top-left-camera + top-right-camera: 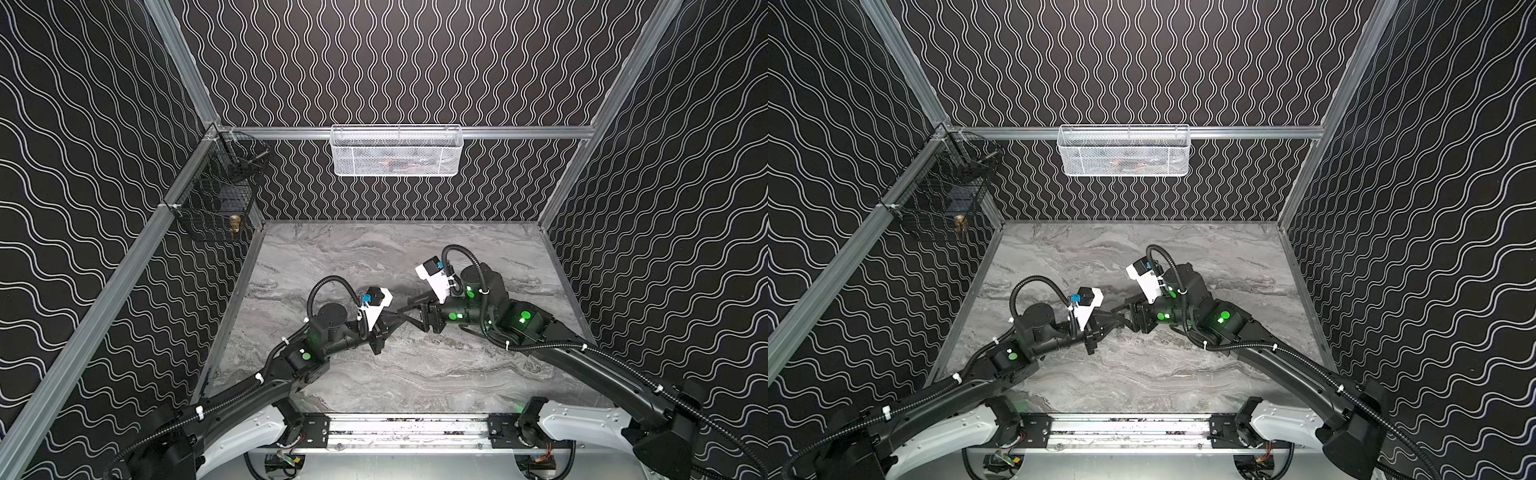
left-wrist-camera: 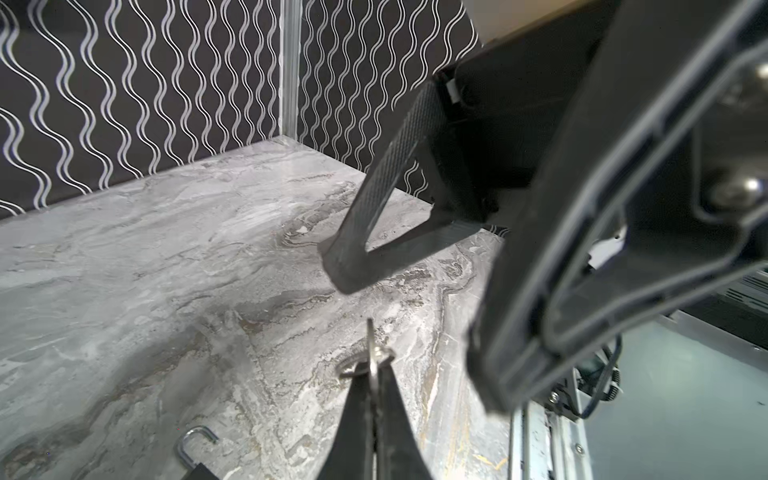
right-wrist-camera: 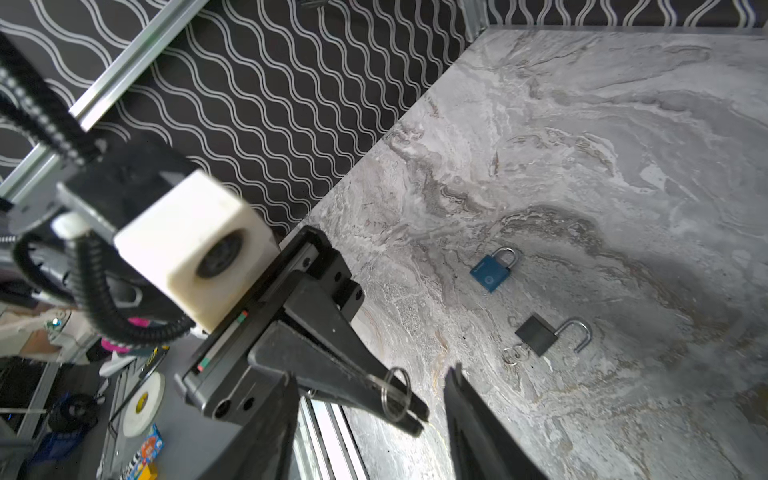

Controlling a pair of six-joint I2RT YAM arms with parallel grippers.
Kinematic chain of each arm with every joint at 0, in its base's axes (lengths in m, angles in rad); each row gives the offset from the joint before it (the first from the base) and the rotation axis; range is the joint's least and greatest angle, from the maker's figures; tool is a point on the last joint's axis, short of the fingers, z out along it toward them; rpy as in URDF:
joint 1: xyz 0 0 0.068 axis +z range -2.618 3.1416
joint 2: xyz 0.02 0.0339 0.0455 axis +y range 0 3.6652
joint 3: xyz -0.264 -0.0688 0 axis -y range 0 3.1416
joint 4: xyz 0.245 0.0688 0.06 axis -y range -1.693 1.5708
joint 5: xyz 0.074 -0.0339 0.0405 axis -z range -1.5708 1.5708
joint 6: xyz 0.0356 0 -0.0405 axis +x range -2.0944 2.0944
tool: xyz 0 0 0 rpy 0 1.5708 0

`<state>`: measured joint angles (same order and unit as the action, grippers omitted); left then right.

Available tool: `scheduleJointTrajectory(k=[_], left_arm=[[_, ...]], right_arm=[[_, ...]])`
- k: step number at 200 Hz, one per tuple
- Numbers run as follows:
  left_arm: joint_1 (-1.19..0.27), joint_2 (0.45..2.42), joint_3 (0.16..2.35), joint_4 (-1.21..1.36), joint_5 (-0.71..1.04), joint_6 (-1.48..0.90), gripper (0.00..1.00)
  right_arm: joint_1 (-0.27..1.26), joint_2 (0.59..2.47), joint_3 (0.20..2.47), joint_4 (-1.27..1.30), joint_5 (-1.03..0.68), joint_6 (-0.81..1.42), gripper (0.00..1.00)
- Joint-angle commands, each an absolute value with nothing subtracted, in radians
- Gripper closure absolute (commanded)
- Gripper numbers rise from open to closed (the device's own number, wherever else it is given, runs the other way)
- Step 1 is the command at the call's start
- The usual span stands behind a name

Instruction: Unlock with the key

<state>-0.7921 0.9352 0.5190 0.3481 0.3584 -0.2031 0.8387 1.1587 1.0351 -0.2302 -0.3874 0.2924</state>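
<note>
Left jaws pinch the key [image 2: 376, 353]; right jaws stand spread just beside it; the robot should regrip the key with them before inserting squarely.

A white mesh basket [image 1: 396, 151] is hung on the far rail [image 1: 274, 132], and a black wire basket [image 1: 214, 203] is fixed at the far left corner.

Place: was a robot lab cell.
Signs: aluminium frame [image 1: 291, 131], wavy-patterned walls [image 1: 395, 62], marble-look tabletop [image 1: 415, 374], white wire basket [image 1: 395, 166].
</note>
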Motion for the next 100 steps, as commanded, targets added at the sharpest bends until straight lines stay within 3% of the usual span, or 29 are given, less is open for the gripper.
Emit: scheduleJointTrajectory(k=[1,100], left_arm=[[-0.792,0.931,0.531,0.362,0.39,-0.197,1.0],[-0.792,0.962,0.554,0.356,0.406,-0.191,1.0]], right_arm=[[0.836,1.168,1.02,-0.146,-0.451,0.237,0.43],[0.789,1.197,1.004,-0.126,-0.512,0.21,0.61]])
